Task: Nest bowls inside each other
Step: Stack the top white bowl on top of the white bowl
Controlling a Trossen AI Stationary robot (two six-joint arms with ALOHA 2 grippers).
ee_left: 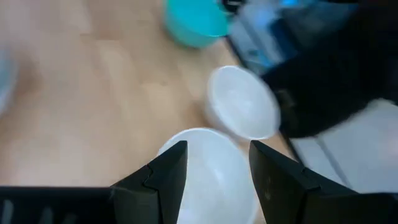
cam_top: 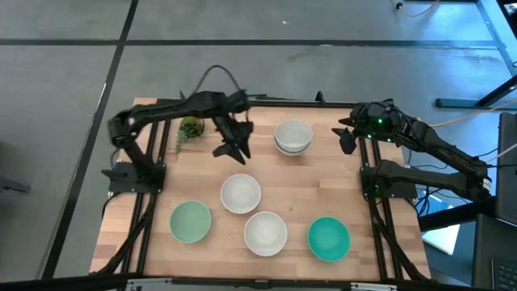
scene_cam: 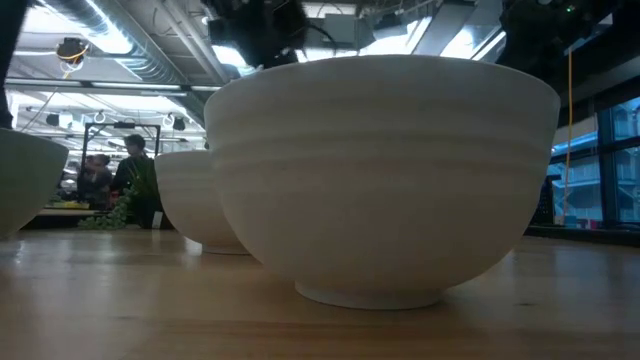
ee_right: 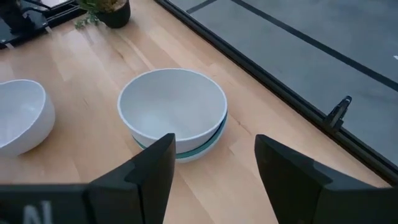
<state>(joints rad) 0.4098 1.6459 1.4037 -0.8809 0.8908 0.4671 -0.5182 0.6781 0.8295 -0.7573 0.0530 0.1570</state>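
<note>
High view, my left gripper (cam_top: pixel 236 145) hovering spread apart above white bowl (cam_top: pixel 241 193), my right gripper (cam_top: pixel 346 134) waiting parted beside stacked bowls (cam_top: pixel 293 137)

Bowls (cam_top: pixel 241 193) smooth, glazed ceramic look; table (cam_top: pixel 371 242) pale matt wood planks.

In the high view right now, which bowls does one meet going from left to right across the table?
Pale mint green bowl → white bowl → second white bowl → stack of bowls with a white one on top → teal bowl.
</note>
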